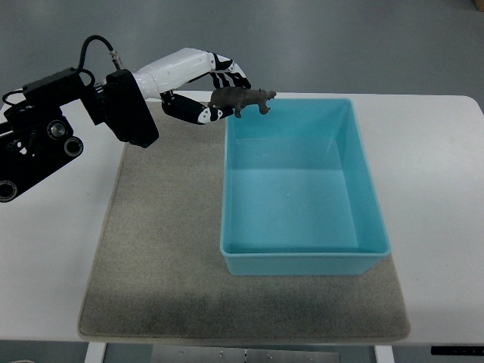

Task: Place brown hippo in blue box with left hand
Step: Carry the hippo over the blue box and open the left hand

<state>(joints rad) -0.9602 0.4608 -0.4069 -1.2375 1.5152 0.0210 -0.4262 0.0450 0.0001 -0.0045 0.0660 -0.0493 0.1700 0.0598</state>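
A small brown hippo (243,98) hangs in the air at the far left corner of the blue box (305,262), its head over the box's rim. My left hand (214,89), white with black finger segments, is shut on the hippo's rear half. The arm comes in from the left edge, black at the wrist. The box is an empty rectangular bin standing on the mat. No right hand shows.
A grey felt mat (162,249) covers the middle of a white table (431,189). The box takes up the mat's right half. The table's front edge runs along the bottom of the picture.
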